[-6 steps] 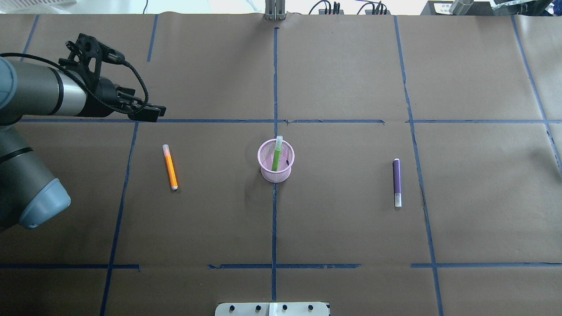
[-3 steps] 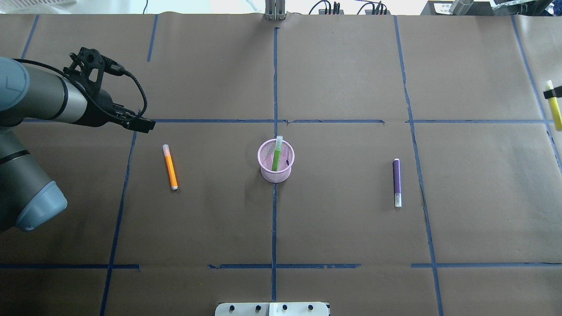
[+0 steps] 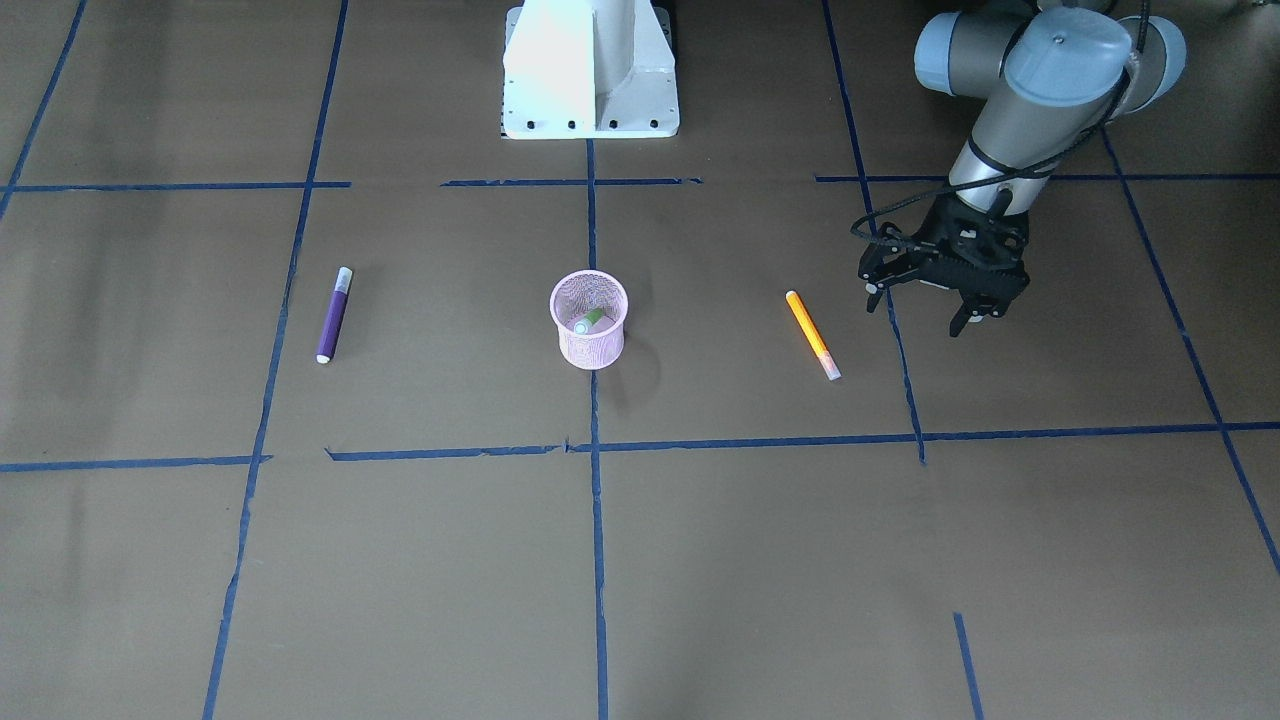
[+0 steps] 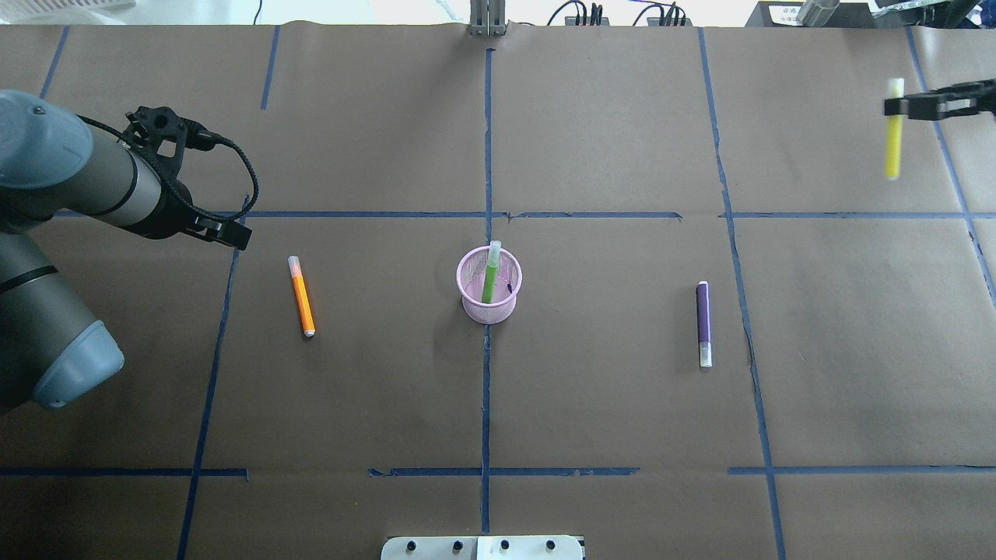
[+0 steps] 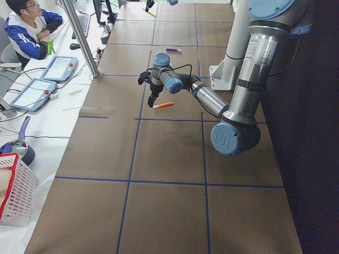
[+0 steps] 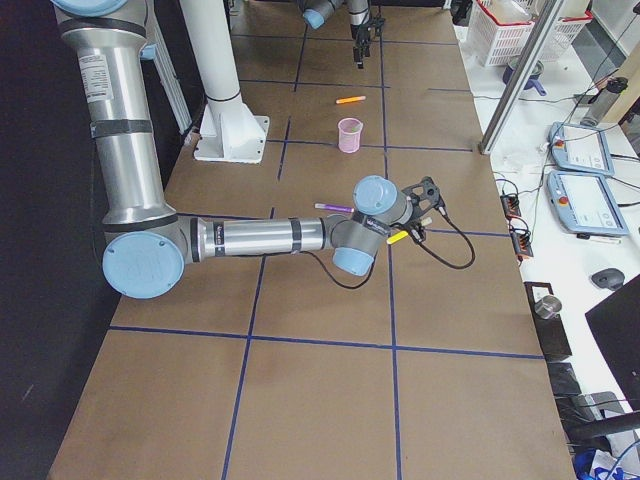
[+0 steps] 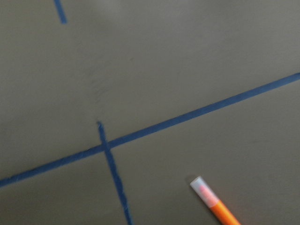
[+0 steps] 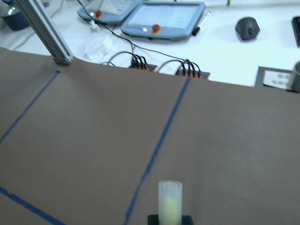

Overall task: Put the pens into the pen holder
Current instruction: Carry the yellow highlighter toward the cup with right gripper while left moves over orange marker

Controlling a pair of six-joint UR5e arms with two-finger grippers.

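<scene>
Possibly the left gripper [image 3: 915, 315], jaws apart near the orange pen [image 3: 812, 335], descends off-centre and rolls it; the right gripper [image 4: 903, 105] clamps a yellow pen [image 4: 894, 144].

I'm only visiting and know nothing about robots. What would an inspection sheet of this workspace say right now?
Surface: brown paper-covered table marked with blue tape lines.
Job's things: round pink wire-mesh pen holder with a bright green pen standing in it; orange pen and purple pen lying flat on either side, apart from it; yellow pen held by the right gripper.
Clutter: nothing seen.
Grippers: left gripper open, near the orange pen, not touching it; right gripper shut on the yellow pen.
Cables: black cable looped at the left wrist; plugs at the table's far edge.
Surroundings: seated operator and control tablets on a side bench.
</scene>
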